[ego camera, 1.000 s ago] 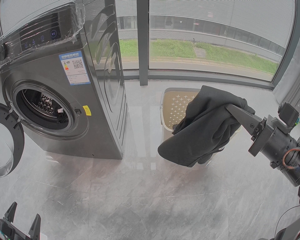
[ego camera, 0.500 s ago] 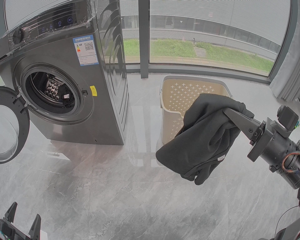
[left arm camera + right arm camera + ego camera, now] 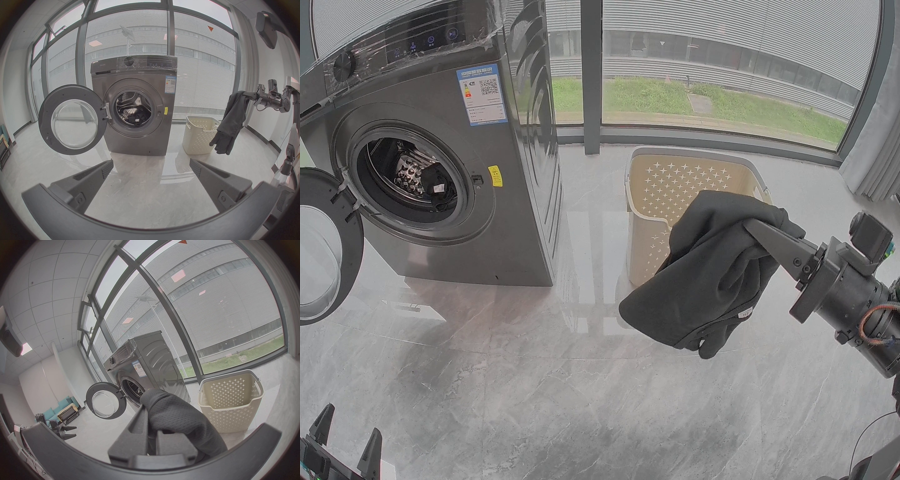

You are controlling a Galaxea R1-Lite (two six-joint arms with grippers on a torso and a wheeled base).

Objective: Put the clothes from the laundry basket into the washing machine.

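While pinching, in the right claw (image 3: 759,230), 1 dark garment (image 3: 706,275) aloft just beside the laundry basket (image 3: 640,212): carrying step, likely. Next: swing left toward the washing machine (image 3: 512,206), feed into the open drum (image 3: 412,178). Left claw (image 3: 351,420) spread, low.

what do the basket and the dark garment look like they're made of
Laundry basket: likely rigid cream plastic, matte, with star-shaped holes moulded through its walls. Dark garment: soft charcoal fabric, perhaps knit or fleece; it drapes in folds from the right gripper.
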